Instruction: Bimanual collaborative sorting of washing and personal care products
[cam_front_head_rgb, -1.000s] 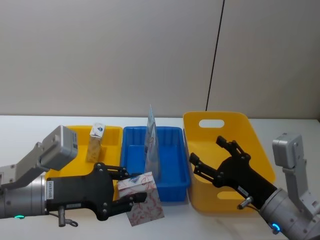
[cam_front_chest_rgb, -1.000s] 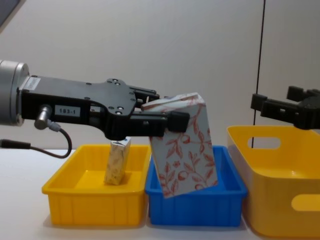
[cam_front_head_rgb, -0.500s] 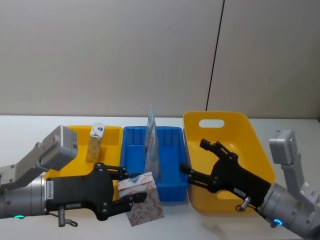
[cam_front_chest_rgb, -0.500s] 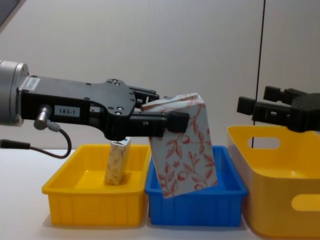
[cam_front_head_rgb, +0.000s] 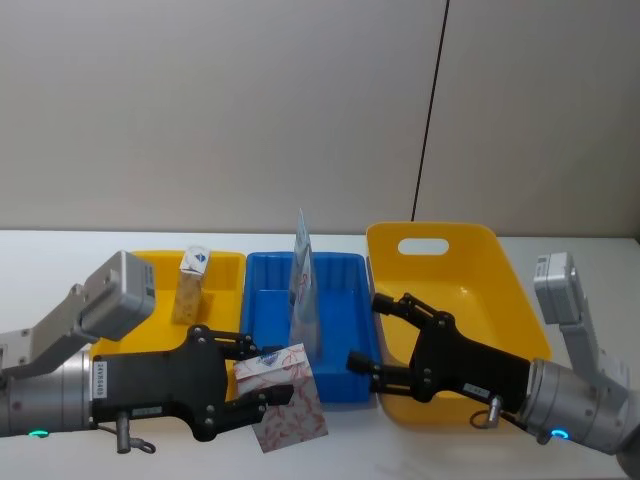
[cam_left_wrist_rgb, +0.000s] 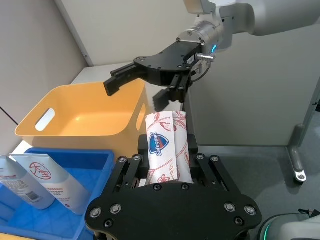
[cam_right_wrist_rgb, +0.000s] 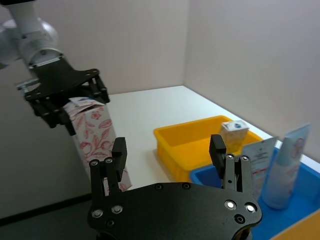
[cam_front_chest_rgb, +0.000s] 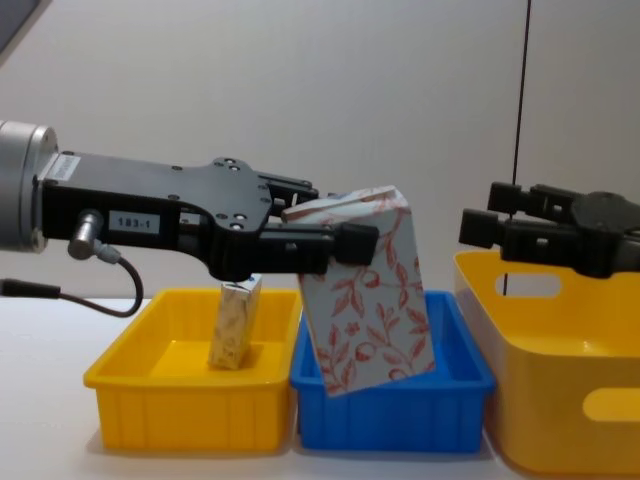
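Observation:
A white carton (cam_front_head_rgb: 290, 398) with red leaf print and a blue top mark hangs tilted in front of the blue bin (cam_front_head_rgb: 334, 263). My left gripper (cam_front_head_rgb: 266, 379) is shut on its top end, also seen in the chest view (cam_front_chest_rgb: 338, 242). My right gripper (cam_front_head_rgb: 365, 332) is open and empty, level with the carton's top and a short way to its right (cam_front_chest_rgb: 482, 226). Two pale squeeze tubes stand in the blue bin. A smaller carton (cam_front_head_rgb: 192, 284) stands upright in the low yellow bin (cam_front_head_rgb: 226, 264).
A large yellow basket (cam_front_head_rgb: 470, 258) with handle cut-outs sits right of the blue bin, under my right arm. The three containers stand side by side on a white table (cam_front_head_rgb: 40, 270), with a grey wall behind.
My right gripper has swung left from above the yellow basket toward the held carton, still open. The left arm and its carton have stayed put.

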